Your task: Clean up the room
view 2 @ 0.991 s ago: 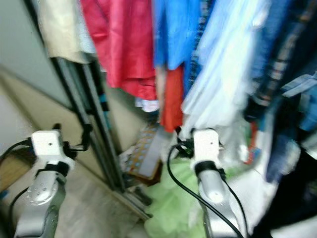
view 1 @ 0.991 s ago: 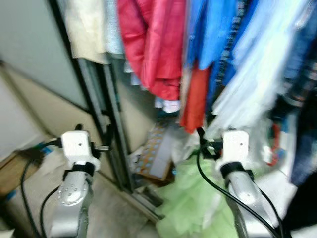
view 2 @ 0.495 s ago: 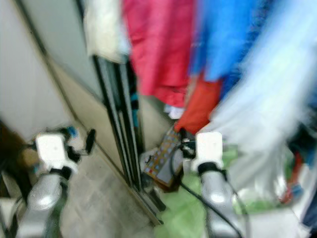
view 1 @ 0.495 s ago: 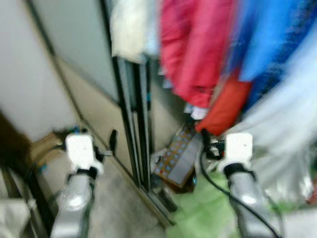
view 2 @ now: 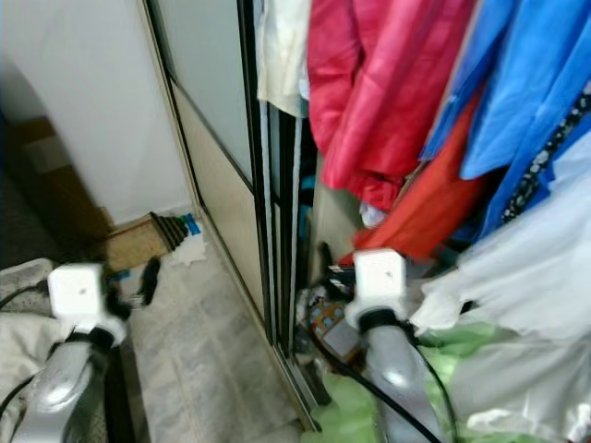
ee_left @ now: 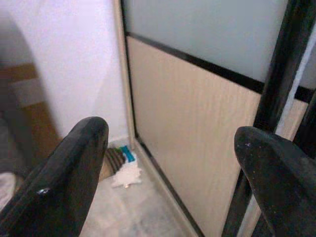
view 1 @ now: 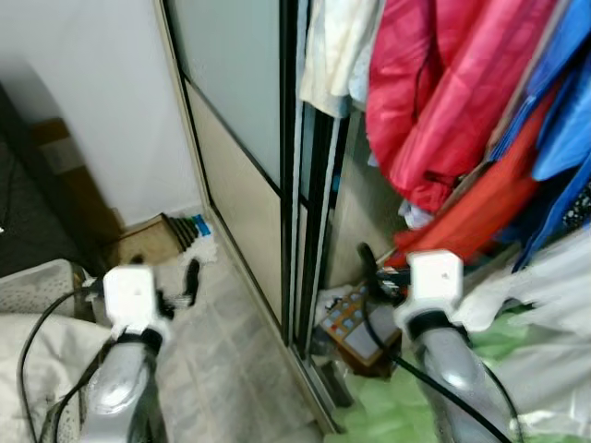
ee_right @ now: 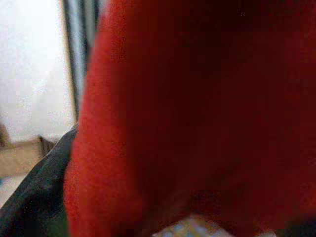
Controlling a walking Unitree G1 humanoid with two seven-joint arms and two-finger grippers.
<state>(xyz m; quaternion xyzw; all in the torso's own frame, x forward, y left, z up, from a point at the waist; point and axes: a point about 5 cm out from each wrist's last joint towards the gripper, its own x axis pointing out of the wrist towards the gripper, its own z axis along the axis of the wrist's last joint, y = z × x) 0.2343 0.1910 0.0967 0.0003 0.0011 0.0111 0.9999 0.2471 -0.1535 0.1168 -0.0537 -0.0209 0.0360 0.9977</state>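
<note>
Frosted grey-green glass fills the upper sliding wardrobe door (view 1: 235,83), pale beige wood grain the lower panel (ee_left: 197,128), both framed in black. Hanging up: a cream cotton shirt (view 1: 328,55), a shiny crimson padded jacket (view 1: 434,101), an orange-red garment (view 1: 480,208), bright blue shirts (view 2: 526,83) and a white gauzy fabric (view 2: 526,268). Lime-green cloth (view 1: 388,406) on the floor, beside a box patterned with orange and blue squares (view 1: 355,328). Pale grey marbled floor tiles (view 1: 231,369), white wall (view 1: 92,101).
</note>
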